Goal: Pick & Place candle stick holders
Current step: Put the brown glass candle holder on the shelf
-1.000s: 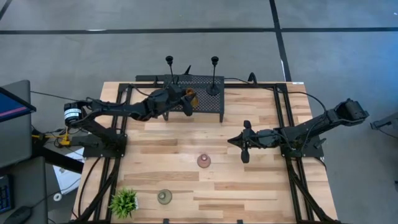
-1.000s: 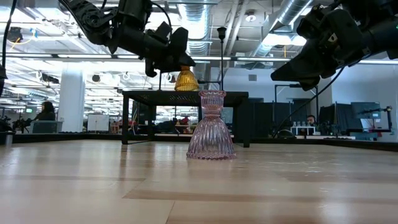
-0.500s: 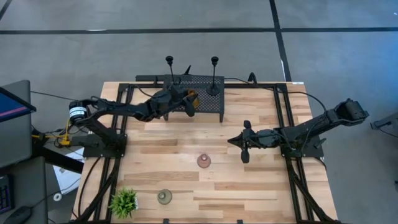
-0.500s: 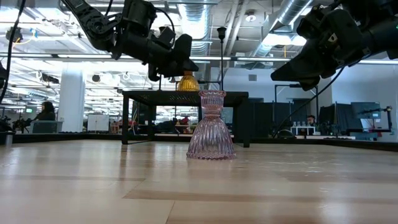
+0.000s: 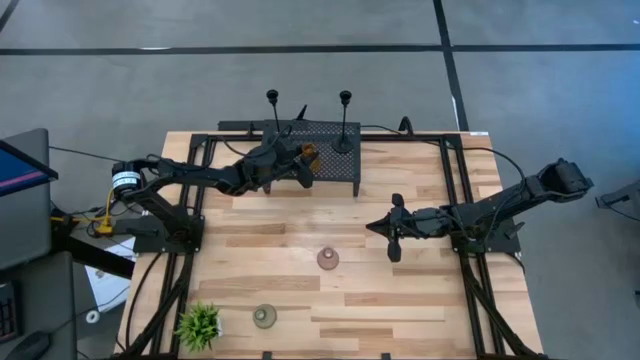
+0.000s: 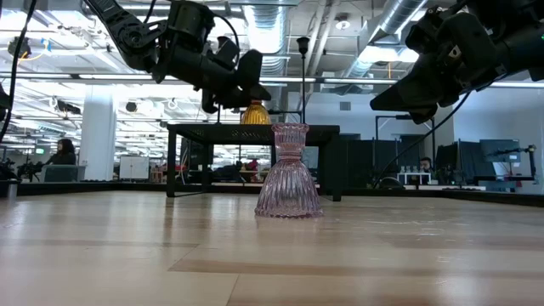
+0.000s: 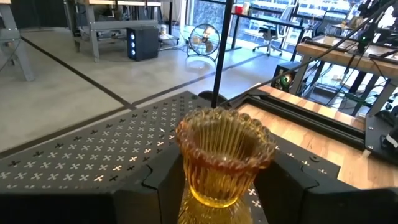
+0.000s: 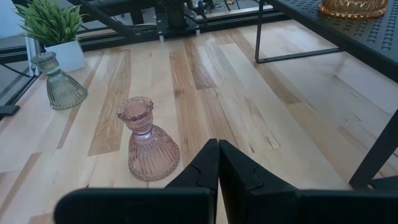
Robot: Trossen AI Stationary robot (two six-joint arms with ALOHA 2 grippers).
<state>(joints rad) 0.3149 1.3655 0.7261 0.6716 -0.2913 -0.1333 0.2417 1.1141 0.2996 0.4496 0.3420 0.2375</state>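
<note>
The amber candle stick holder stands upright on the black mesh stand at the table's far middle, between the fingers of my left gripper. Two tall black-stemmed holders stand on the stand's far part. The pink holder rests on its base at mid-table. The grey-green holder stands near the front edge. My right gripper is shut and empty, hovering right of the pink holder. My left gripper has the amber holder's upper part, at its cup and neck, between its two fingers. The fingers come nearly level from the table's left. The holder stands upright, its base at the stand's mesh top.
A small spiky green plant in a white pot stands at the near left corner. Bare wood lies between the stand and the pink holder. Black frame rails run along both sides of the table.
My left gripper has carried the amber holder a little toward the table's far right and slightly down, so its base now sits at the stand's mesh top. The holder has stayed upright.
</note>
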